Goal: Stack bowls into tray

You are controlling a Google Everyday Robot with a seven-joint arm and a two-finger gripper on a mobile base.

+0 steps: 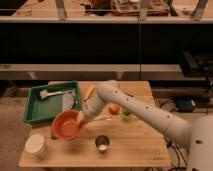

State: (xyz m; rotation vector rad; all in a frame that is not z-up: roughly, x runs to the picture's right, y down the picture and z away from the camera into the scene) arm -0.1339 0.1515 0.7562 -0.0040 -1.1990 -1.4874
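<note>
The orange bowl (66,126) hangs tilted just above the wooden table (130,147), at the front right corner of the green tray (35,112). My gripper (80,118) is at the bowl's right rim and is shut on it. The arm reaches in from the right across the table. The tray lies at the table's back left, with a grey piece (68,101) and a white utensil (52,93) in it. The maroon bowl is out of view, possibly behind my arm.
A small steel cup (102,143) stands at the front middle. A white cup (37,146) stands at the front left. A small orange thing (114,109), a green thing (126,114) and a yellow thing (89,91) lie near my arm. Dark shelves stand behind.
</note>
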